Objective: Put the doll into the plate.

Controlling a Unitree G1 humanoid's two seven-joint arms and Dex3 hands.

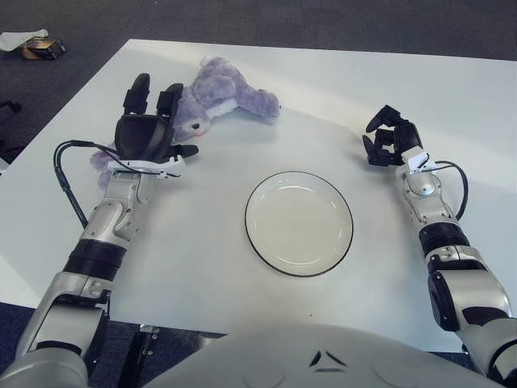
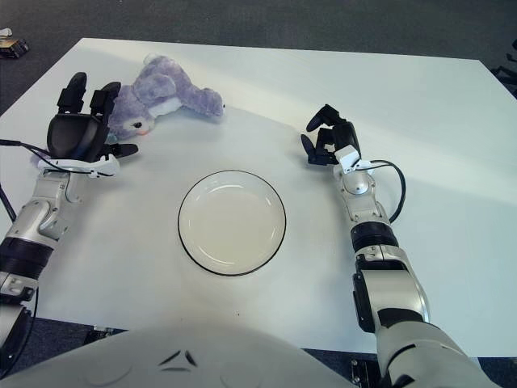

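Note:
A purple plush doll lies on the white table at the back left, head toward my left hand. My left hand sits just left of the doll, fingers spread open and pointing away, partly covering the doll's near side. It holds nothing. A white plate with a dark rim lies empty at the table's middle, right of and nearer than the doll. My right hand shows to the right of the plate, fingers loosely curled and empty.
A black cable loops off my left wrist over the table's left edge. Small items lie on the dark floor beyond the far left corner.

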